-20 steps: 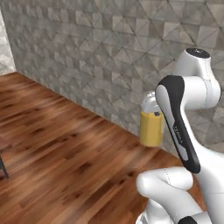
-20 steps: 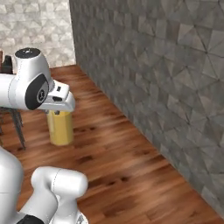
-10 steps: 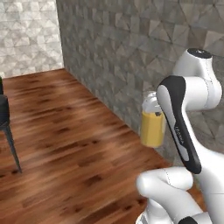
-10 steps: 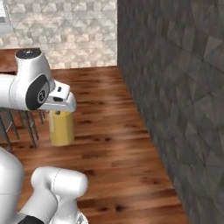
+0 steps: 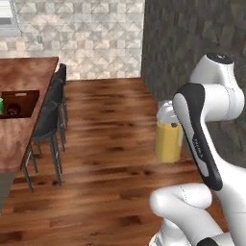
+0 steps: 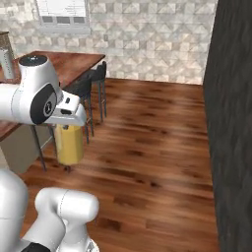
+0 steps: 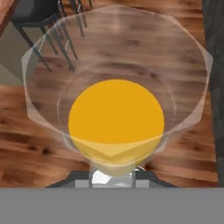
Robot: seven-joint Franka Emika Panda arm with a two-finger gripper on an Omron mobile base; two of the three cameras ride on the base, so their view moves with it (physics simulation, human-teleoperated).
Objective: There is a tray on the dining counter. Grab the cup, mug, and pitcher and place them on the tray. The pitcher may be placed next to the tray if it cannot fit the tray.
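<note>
Kitchen with a wood-plank floor, a pale stone-tile back wall and a dark stone wall on the right. The dining counter runs along the left of the left base view, with dark bar stools tucked against its edge.

Arm folded close to the base, carrying the pitcher over open floor, well apart from the counter. Pitcher hangs upright below the hand, orange-yellow liquid filling most of it. In the hand view the camera looks straight down its open mouth at the liquid surface.

Gripper: the fingers show at the bottom of the hand view, parted by the narrow glass handle between them; the pitcher hanging unsupported beneath it says the hold is at the handle.

The tray sits on the counter, with the cup at its left end and the mug as a dark shape inside.

Handling judgement: glass, rigid, likely smooth and slippery, heavy with liquid, breakable if dropped. A handle hold leaves a long pendulum below, so sway and slosh are the risk; keep it vertical, move slowly, and set it down flat on the tray or just beside it.
</note>
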